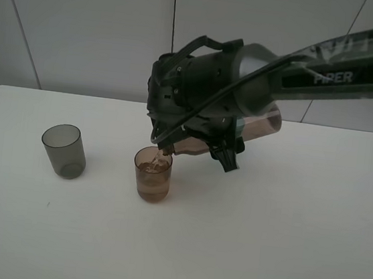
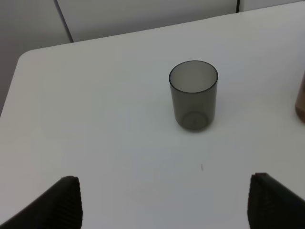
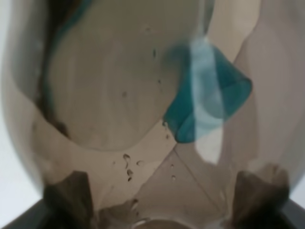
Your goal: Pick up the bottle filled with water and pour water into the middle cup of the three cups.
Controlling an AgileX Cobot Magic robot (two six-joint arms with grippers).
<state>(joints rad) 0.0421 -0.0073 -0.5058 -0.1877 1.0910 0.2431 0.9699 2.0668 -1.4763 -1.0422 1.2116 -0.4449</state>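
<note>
My right gripper (image 1: 219,140) is shut on the smoky brown bottle (image 1: 261,125) and holds it tipped almost flat, neck down to the left. The neck (image 1: 165,150) is over the rim of the brownish-peach middle cup (image 1: 153,175), and water runs into it. The cup holds water part of the way up. The smoky grey cup (image 1: 64,150) stands to its left. The teal cup is hidden behind the arm in the high view. It shows as a blurred teal shape (image 3: 209,98) through the bottle (image 3: 119,95) in the right wrist view. My left gripper (image 2: 167,205) is open and empty, short of the grey cup (image 2: 193,94).
The white table (image 1: 262,242) ends at a back edge near the grey wall panels. The right arm (image 1: 343,70) reaches in from the upper right above the table. A sliver of the middle cup (image 2: 301,100) shows at the edge of the left wrist view.
</note>
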